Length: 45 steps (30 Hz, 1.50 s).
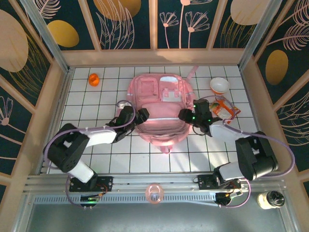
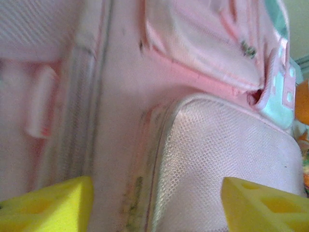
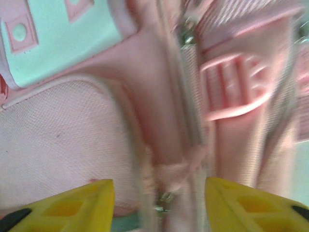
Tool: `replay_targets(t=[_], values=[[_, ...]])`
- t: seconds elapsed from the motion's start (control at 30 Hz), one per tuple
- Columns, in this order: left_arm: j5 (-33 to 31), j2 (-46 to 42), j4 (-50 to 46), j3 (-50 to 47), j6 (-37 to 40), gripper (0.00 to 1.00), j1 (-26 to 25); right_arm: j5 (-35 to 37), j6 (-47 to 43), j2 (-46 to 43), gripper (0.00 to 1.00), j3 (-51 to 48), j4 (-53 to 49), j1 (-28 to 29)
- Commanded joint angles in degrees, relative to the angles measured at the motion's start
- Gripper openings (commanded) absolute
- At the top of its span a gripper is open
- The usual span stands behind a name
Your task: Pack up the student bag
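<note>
Dark wall panels printed with gold and pink leaves stand round a white gridded surface. At the far left of it lies a small orange object, well apart from everything else. The left arm reaches in from the near left, and the left claw sits at the left side of the student bag; from above I cannot tell whether it touches the fabric. In the left wrist view its yellow fingers are spread wide and grip nothing. The bag's pink side and a pale mesh pocket lie close ahead between them.

The student bag lies flat in the middle of the surface, front up, with its zip pockets and a white and clear panel showing. Nearer than the bag, a pink ring rests on the metal rail. The right claw is at the bag's right side, opposite the left one. In the right wrist view its fingers also stand apart with nothing held, a zip seam and a pink buckle ahead of them.

Right of the bag, a white bowl sits toward the far edge. Just nearer lies an orange and red packet, beside the right arm's wrist. At the near right corner stands a small pale container.
</note>
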Motion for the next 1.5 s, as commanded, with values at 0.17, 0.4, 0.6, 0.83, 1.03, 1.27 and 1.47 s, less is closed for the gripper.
replay_targets(t=[0.17,0.4,0.6,0.83,1.03,1.27,1.47], values=[[-27.5,-26.4,-5.1,-3.0,22.3,0.99,8.8,7.3,-12.2,-21.2,0.99,1.8,-1.0,-13.3],[-39.7,-35.8,20.0,-21.5,43.3,0.99,11.4,7.0,-17.3,-27.0,0.99,-11.7,16.4,-25.3],[-43.2,-32.4,36.1,-31.4,50.8,0.99,12.3,11.7,-25.6,-24.8,0.99,-18.9,28.2,-26.5],[-37.8,-27.2,45.6,-36.8,51.8,0.99,16.7,9.5,-27.7,-21.1,0.99,-23.5,37.6,-27.2],[-32.6,-23.5,51.6,-37.6,53.8,0.99,19.4,8.6,-28.2,-16.0,0.99,-26.9,46.3,-27.2],[-24.6,-12.6,64.9,-36.7,59.5,0.99,22.2,4.0,-30.7,-7.6,0.99,-29.2,60.5,-27.1],[-13.7,-2.7,70.3,-35.2,57.5,0.99,24.9,1.6,-31.6,-0.4,0.99,-26.0,65.2,-26.8]])
